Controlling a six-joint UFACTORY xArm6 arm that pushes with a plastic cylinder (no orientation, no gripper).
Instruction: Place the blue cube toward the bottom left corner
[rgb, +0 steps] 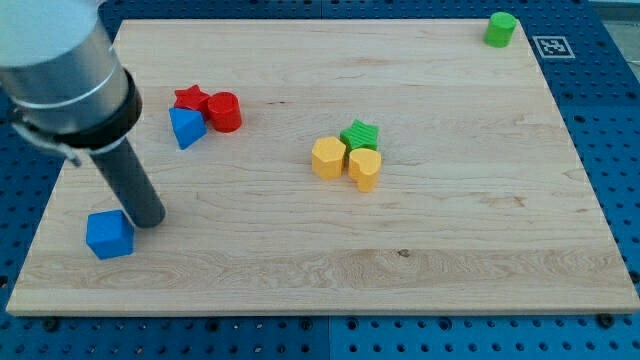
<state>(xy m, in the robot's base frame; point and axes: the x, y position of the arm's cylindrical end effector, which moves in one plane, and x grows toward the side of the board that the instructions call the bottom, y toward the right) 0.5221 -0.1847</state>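
Observation:
The blue cube (109, 234) lies on the wooden board (330, 270) near the view's bottom left corner. My tip (147, 221) rests on the board just to the right of the cube, touching or almost touching its upper right side. The dark rod rises from there toward the view's top left, under the grey arm body.
A red star (191, 98), a red cylinder (224, 111) and a blue triangular block (186, 128) cluster at the upper left. A green star (359, 134), a yellow hexagon (328, 158) and a yellow heart-like block (365, 168) sit mid-board. A green cylinder (501, 29) stands at the top right.

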